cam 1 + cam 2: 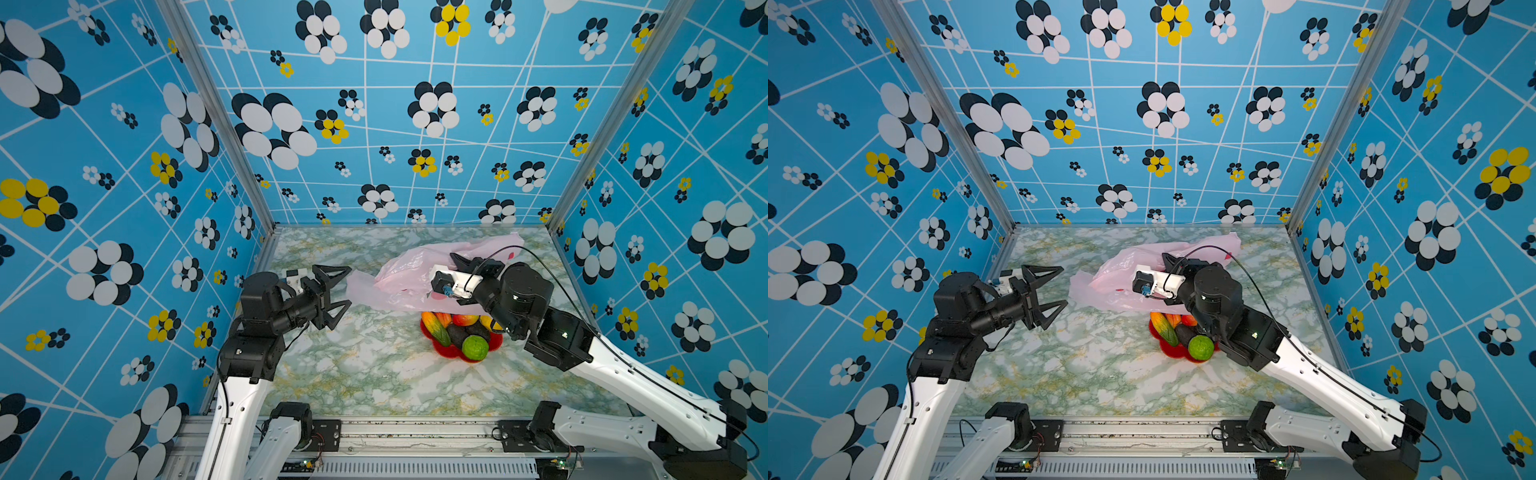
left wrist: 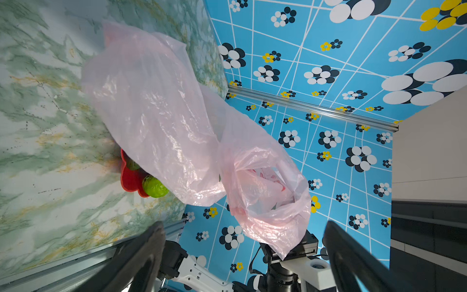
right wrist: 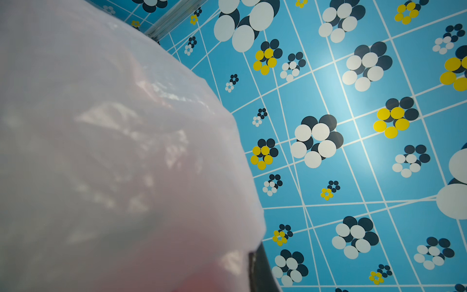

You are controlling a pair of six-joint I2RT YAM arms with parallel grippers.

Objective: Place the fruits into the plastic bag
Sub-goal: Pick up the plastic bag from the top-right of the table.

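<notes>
Left gripper [image 1: 349, 286] agape, right gripper [image 1: 457, 259] pinching plastic bag [image 1: 399, 272] (partly lifted)

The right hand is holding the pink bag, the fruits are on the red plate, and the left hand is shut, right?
No: the left hand is wide open, as both top views show. The right hand holds the plastic bag; the fruits are on the red plate.
</notes>
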